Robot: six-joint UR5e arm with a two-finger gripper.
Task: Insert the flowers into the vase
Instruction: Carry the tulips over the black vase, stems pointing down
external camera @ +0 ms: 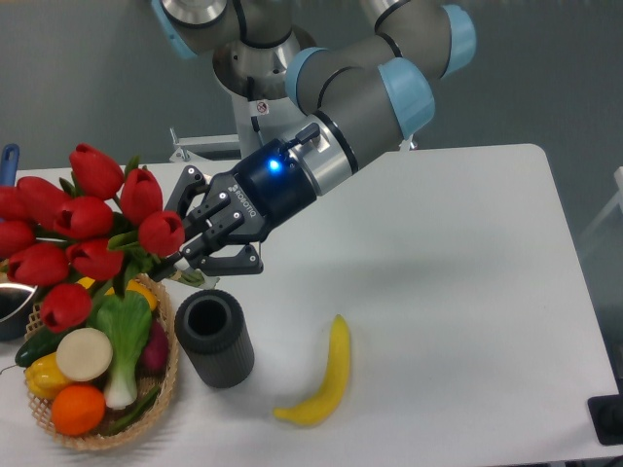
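At the left edge of the frame, the flowers (83, 229) hang in the air as a bunch of glossy red tulips with green leaves, their heads spread over the upper part of the wicker basket (165, 365) and reaching past the picture's left border. Their stems run right and down into the gripper (192, 261), whose black fingers are closed around them. Just below the gripper, the vase (215, 338) stands upright on the white table (467, 292), its round black opening bare, clear of the stems. Left of the vase, touching or nearly so, the basket holds vegetables and an orange. A banana (324, 377) lies right of the vase, near it.
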